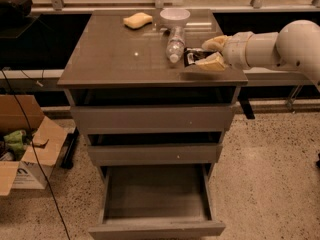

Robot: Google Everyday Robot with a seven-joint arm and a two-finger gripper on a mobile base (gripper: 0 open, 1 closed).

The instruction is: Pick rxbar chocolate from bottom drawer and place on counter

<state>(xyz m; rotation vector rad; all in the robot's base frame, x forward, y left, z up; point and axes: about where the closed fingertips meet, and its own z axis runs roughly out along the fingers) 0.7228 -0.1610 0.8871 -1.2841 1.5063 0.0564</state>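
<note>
1. On the counter [110, 59], a sponge [137, 20] lies at 11 o'clock from the middle and a bowl [175, 17] at 1 o'clock.
2. A bottle [175, 45] lies at 6 o'clock of the bowl.
3. The rxbar chocolate [194, 57] is at the bottle's 3 o'clock.
4. The gripper [212, 53] is at the rxbar chocolate's 3 o'clock, over the counter's right edge.
5. The bottom drawer [156, 229] stands out at 6 o'clock, with a cardboard box [25, 144] at its 9 o'clock.
</note>
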